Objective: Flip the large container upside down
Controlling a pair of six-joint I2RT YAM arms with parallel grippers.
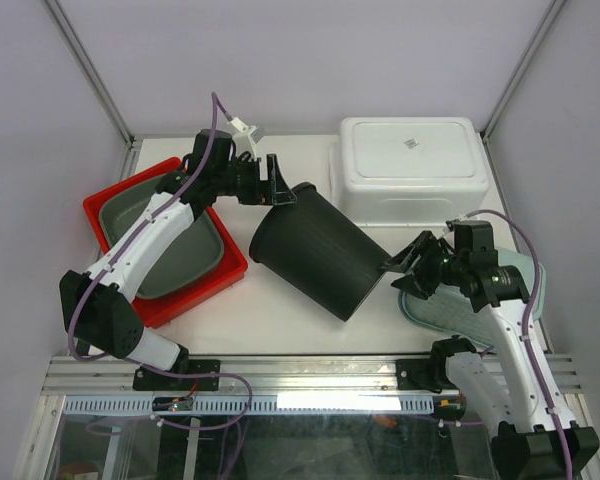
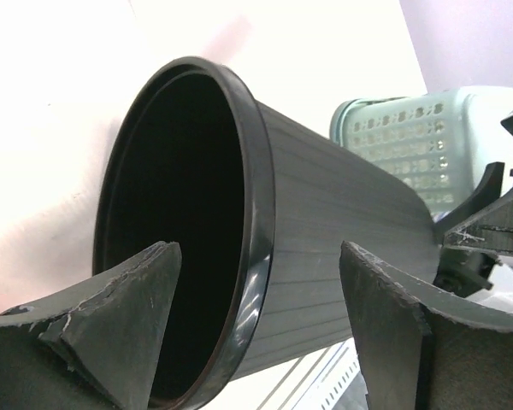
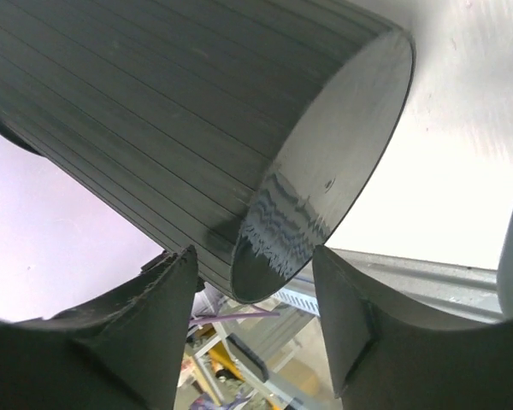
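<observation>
The large container is a black ribbed bin (image 1: 315, 250) lying on its side in the middle of the table, mouth towards the back left and base towards the front right. My left gripper (image 1: 280, 187) is open at the rim; in the left wrist view its gripper (image 2: 256, 256) straddles the bin's rim (image 2: 256, 213), one finger in front of the mouth and one outside the wall. My right gripper (image 1: 404, 263) is open at the base; in the right wrist view its gripper (image 3: 255, 256) straddles the edge of the flat base (image 3: 325, 179).
A red tray (image 1: 105, 205) holding a grey-green basin (image 1: 185, 255) lies at the left. A white tub (image 1: 408, 150) sits bottom up at the back right. A pale green basket (image 1: 430, 308) lies under the right arm. A metal rail (image 1: 310, 372) marks the near edge.
</observation>
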